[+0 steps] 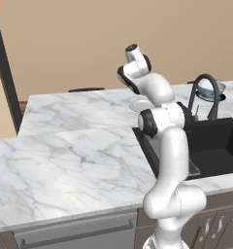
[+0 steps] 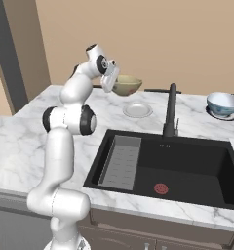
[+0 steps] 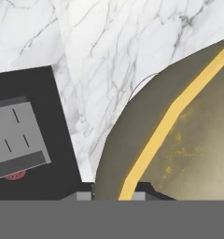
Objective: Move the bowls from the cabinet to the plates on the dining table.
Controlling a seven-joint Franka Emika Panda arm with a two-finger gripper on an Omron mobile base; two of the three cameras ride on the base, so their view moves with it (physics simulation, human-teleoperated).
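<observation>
My gripper [image 2: 111,80] is shut on the rim of the olive-tan bowl [image 2: 127,85], which hangs in the air over the dining table [image 2: 36,122]. Right below it lies the pale whitish-grey plate [image 2: 137,110], also seen past the arm [image 1: 138,104]. In the hand view the bowl [image 3: 179,140] looms large, its yellow rim running between the tips of my gripper [image 3: 118,193]. The white and blue bowl [image 2: 223,103] sits on the black-rimmed plate [image 2: 212,113] at the far right, behind the faucet in the left base view [image 1: 208,90]. A cabinet is partly in view under the table.
A black sink [image 2: 187,166] with a grey rack [image 2: 121,161] is sunk into the table in front of the plates. The arched black faucet [image 2: 170,110] stands between the two plates. A tan wall runs behind the table.
</observation>
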